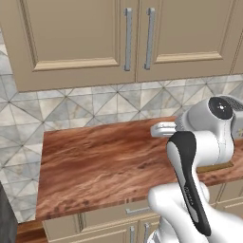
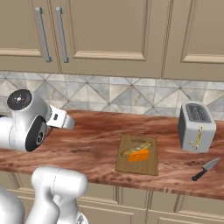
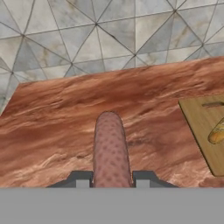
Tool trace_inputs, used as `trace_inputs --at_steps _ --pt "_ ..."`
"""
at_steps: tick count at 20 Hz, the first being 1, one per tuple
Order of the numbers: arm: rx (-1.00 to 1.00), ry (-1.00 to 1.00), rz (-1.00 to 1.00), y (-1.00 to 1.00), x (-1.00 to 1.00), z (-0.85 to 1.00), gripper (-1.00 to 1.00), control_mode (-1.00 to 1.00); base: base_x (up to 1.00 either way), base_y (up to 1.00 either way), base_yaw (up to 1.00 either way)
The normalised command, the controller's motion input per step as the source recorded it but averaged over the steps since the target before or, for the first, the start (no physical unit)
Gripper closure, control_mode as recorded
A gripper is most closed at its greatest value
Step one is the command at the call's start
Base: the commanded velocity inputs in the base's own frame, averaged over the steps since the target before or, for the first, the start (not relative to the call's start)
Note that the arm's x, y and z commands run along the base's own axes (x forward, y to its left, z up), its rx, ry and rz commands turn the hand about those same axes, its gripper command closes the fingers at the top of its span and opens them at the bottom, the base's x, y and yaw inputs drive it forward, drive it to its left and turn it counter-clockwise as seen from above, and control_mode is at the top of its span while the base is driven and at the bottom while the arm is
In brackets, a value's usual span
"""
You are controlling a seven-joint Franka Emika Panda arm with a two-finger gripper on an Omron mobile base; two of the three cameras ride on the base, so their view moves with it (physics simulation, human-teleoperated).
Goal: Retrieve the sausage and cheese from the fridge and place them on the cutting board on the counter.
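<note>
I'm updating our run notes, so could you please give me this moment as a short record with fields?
held item: sausage, sticking out between the gripper fingers
cutting board: on the counter, carries the cheese and a bread loaf
gripper position: above bare counter, left of the board
nearby: toaster, knife
still to do: sausage onto board

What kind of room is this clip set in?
A rendered home kitchen, most likely: a wood-grain counter under beige wall cabinets, a tiled backsplash, and a toaster beside a cutting board holding cheese.
</note>
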Motion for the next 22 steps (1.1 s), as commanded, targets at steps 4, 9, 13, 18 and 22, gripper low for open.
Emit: trace_inputs --at_steps 4,9,13,18,22 --pt "0.0 0.0 -0.08 -0.13 0.0 -0.08 1.0 -1.0 0.0 0.0 0.0" --pt "0.04 -0.01 -0.42 -0.99 0.04 -0.23 1.0 -1.0 0.0 0.0 0.0" --pt "0.05 0.0 -0.45 -1.0 0.23 -0.09 1.0 -1.0 0.0 0.0 0.0" --pt "0.03 0.03 -0.34 -1.0 0.18 -0.41 1.0 -1.0 0.0 0.0 0.0" --pt "0.0 0.18 -0.22 -0.4 0.51 -0.65 1.0 -1.0 0.0 0.0 0.0"
